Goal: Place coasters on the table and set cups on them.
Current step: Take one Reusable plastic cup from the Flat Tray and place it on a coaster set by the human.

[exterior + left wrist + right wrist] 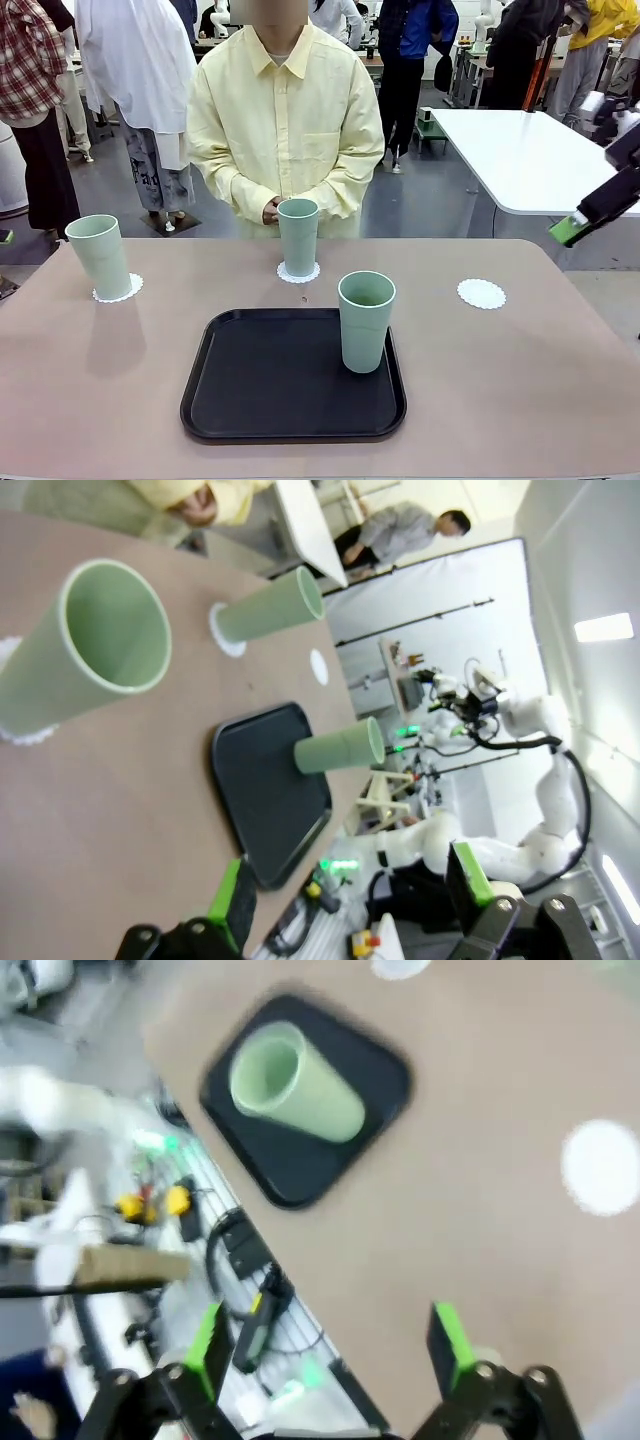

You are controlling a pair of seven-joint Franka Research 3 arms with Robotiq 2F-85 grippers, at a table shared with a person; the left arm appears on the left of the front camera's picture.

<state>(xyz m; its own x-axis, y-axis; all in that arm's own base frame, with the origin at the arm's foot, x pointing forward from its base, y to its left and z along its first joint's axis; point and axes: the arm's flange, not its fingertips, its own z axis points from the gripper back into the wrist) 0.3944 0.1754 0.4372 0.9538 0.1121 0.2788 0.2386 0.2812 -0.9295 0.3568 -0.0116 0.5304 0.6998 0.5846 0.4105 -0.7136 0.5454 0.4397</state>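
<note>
**Left gripper** [350, 890]: jaws spread wide with nothing between them, held above the tabletop [560, 400].

**Right gripper** [327, 1345]: jaws spread wide and empty. In the front view it is raised off the tabletop's right side. Its wrist view is blurred.

**Left cup** [98, 257]: upright on the left coaster [118, 290], whose lacy edge shows around the base. It is the cup nearest the left gripper, ahead of it and apart.

**Middle cup** [298, 236]: upright on the middle coaster [298, 272]. It stands farther ahead of the left gripper, beyond the left cup, and well apart from both grippers.

**Tray cup** [366, 320]: upright on the floor of the black tray [240, 400], in the part of the tray closer to the right gripper. It lies ahead of that gripper and apart from it.

**Bare coaster** [482, 293]: flat on the tabletop with nothing on it. It is the coaster nearest the right gripper, lower than it and apart, and beside the tray on the right gripper's side.

**Person** [285, 120]: in a pale yellow shirt at the side of the tabletop across from both grippers, hands [270, 210] together just behind the middle cup.
</note>
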